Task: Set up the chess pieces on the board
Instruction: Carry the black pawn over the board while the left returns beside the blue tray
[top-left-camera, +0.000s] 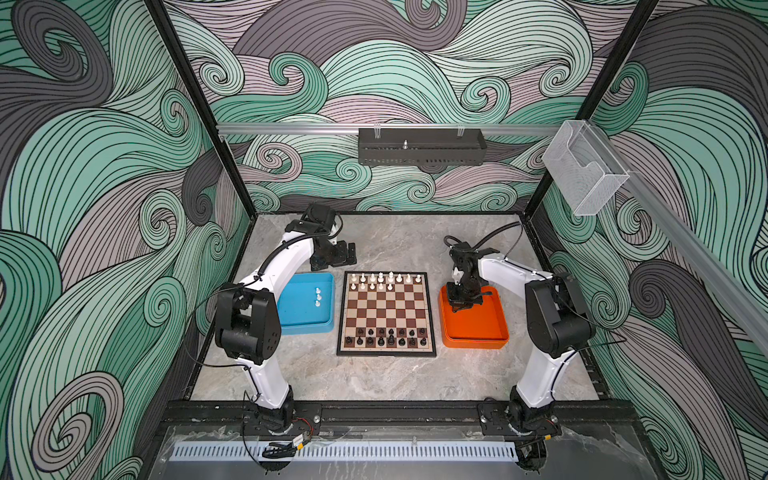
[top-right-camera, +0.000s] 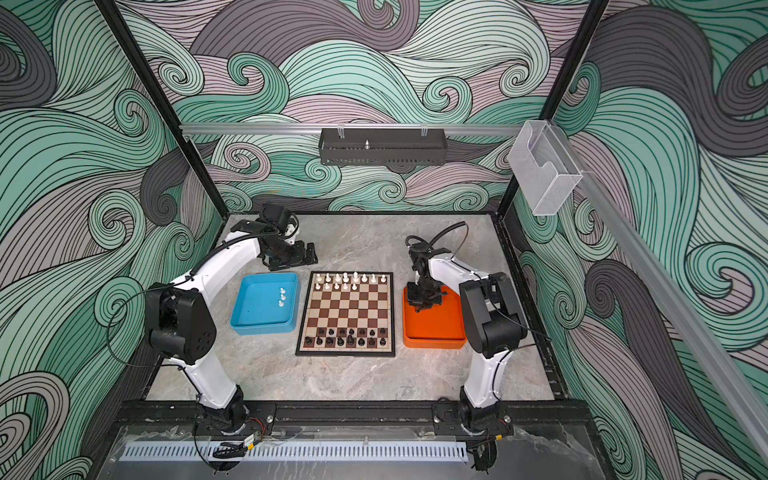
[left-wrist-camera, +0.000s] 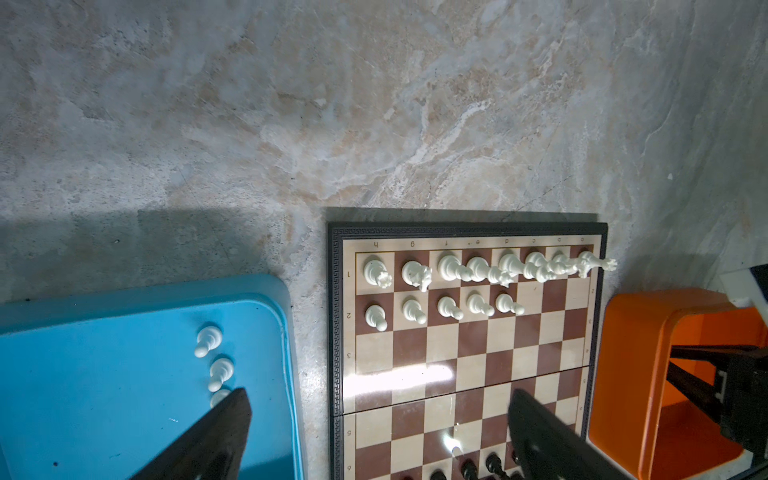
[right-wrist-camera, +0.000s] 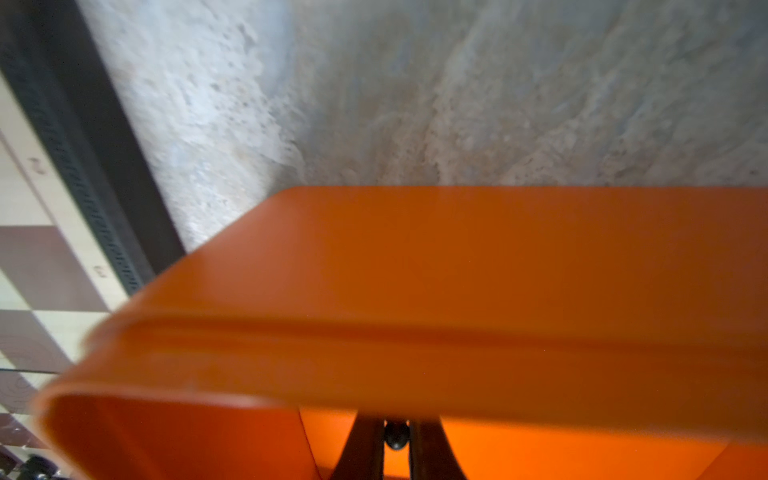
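Left gripper (top-left-camera: 340, 257): gapes wide, left of centre, beyond blue tray (top-left-camera: 305, 328). Tray: holds three white pawns (top-left-camera: 318, 296). Board (top-left-camera: 386, 311), centre: carries white pieces (top-left-camera: 384, 281) on top two rows, black pieces (top-left-camera: 386, 337) on bottom two. Right gripper (top-left-camera: 465, 306), right of centre, down in orange tray (top-left-camera: 478, 336): pinches a black pawn (right-wrist-camera: 397, 434).

The board (top-left-camera: 386, 309) is bare across its four middle rows, hemmed by white pieces (top-left-camera: 380, 280) at the far edge and black pieces (top-left-camera: 386, 337) at the near edge. Open desk (top-left-camera: 374, 378) lies in front, and narrow strips part the board from the blue tray (top-left-camera: 299, 326) and orange tray (top-left-camera: 478, 332). The right gripper (top-left-camera: 462, 307), jaws pinched on a black pawn (right-wrist-camera: 397, 434), blocks the orange tray's far left corner.
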